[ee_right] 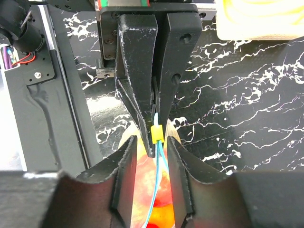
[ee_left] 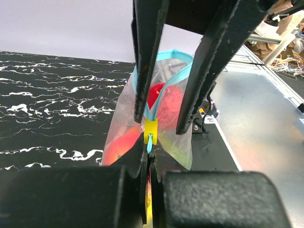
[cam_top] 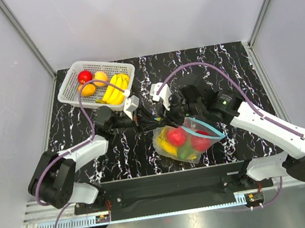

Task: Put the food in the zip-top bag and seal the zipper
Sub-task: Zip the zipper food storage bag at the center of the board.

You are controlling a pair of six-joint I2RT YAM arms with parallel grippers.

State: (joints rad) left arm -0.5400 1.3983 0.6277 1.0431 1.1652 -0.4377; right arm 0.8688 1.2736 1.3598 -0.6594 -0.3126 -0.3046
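Observation:
The clear zip-top bag (cam_top: 188,140) lies at the table's middle front and holds red apples (cam_top: 176,136), a green mango (cam_top: 187,152) and a banana. Its blue zipper (cam_top: 209,127) is fully open. My left gripper (ee_left: 148,152) is shut on the zipper's end, just behind the yellow slider (ee_left: 150,127). My right gripper (ee_right: 151,156) is open, its fingers (ee_right: 124,175) on either side of the zipper (ee_right: 159,180) near the slider (ee_right: 156,133), not touching it. In the top view the left gripper (cam_top: 145,121) and right gripper (cam_top: 165,119) meet at the bag's far-left corner.
A white lattice basket (cam_top: 68,86) stands at the back left with a red apple (cam_top: 84,76), a peach-coloured fruit (cam_top: 100,77), an orange (cam_top: 88,90) and bananas (cam_top: 115,88). Grey walls enclose the black marbled table (cam_top: 225,63). Purple cables arc over both arms.

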